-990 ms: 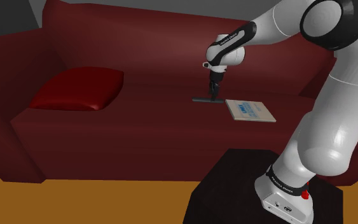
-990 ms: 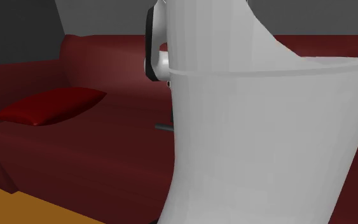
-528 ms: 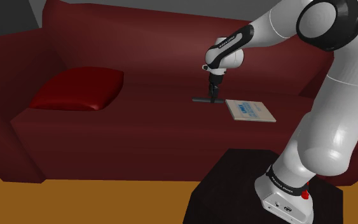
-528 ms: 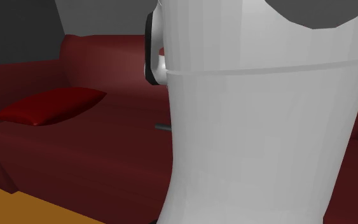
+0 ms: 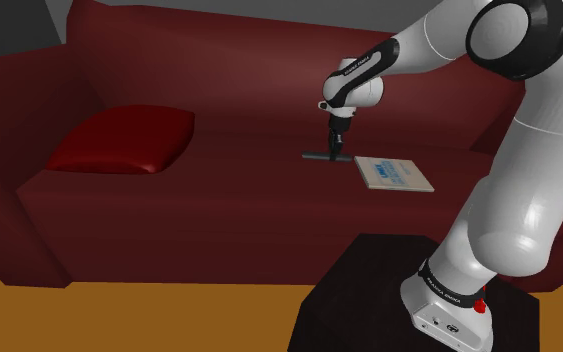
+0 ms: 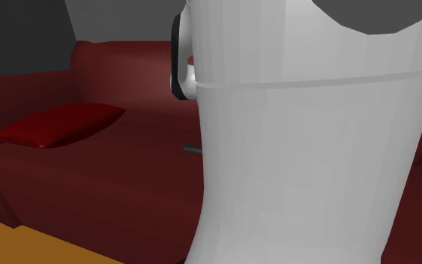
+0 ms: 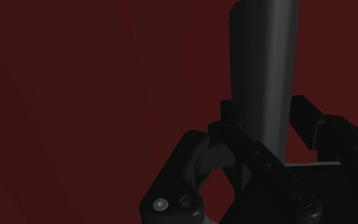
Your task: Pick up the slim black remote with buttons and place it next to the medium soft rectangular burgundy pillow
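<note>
Remote [image 5: 326, 157] lies flat on the sofa [image 5: 219, 200] seat, a slim dark bar, w/ the gripper [image 5: 335, 151] coming straight down on it near its middle. Going from the shoulder view's left: burgundy pillow [image 5: 124, 140] sits plump on the seat toward the sofa's armrest end, well apart from the remote, w/ bare dark-red cushion btwn them. Next is the remote, lying lengthwise across the view, & the black gripper upright over it, fingertips down at seat level on either side of the bar. Just beside the remote's end toward the view's right is a flat pale slab [image 5: 394, 173] w/ blue print; can't tell if the two touch. Further right the white arm [image 5: 509, 200] rises from the black stand [image 5: 369, 290], which sits on orange-brown floor [image 5: 119, 315]. Second exterior view, same order: pillow [image 6: 59, 124] at left, one end of the remote [image 6: 192, 148] poking out on the seat, then the arm's big white link [image 6: 306, 165] blocking the rest. Wrist view: remote [image 7: 263, 57] runs away from the gripper [image 7: 264, 118] as a dark grey strip, its near part btwn the fingers [image 7: 304, 118]. Jaws are drawn in narrow & each finger seems to sit against a long edge, so the gripper is clamped on the remote, which rests on the seat, not lifted.
</note>
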Robot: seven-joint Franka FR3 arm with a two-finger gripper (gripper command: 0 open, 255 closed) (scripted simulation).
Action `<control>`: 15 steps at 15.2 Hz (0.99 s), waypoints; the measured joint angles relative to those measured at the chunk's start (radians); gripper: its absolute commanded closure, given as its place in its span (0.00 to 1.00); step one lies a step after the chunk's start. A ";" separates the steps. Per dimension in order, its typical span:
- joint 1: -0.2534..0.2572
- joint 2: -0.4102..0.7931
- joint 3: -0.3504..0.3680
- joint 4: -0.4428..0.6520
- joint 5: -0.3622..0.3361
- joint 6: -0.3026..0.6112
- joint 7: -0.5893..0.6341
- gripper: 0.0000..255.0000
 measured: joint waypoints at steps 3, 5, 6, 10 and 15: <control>0.000 -0.001 0.000 -0.001 0.000 0.002 0.000 1.00; 0.001 -0.006 -0.001 0.000 -0.004 -0.005 0.003 1.00; 0.002 -0.013 -0.002 0.001 -0.010 -0.014 0.006 1.00; 0.007 -0.048 -0.006 0.019 -0.037 -0.062 0.027 1.00; 0.010 -0.084 -0.010 0.049 -0.063 -0.121 0.046 1.00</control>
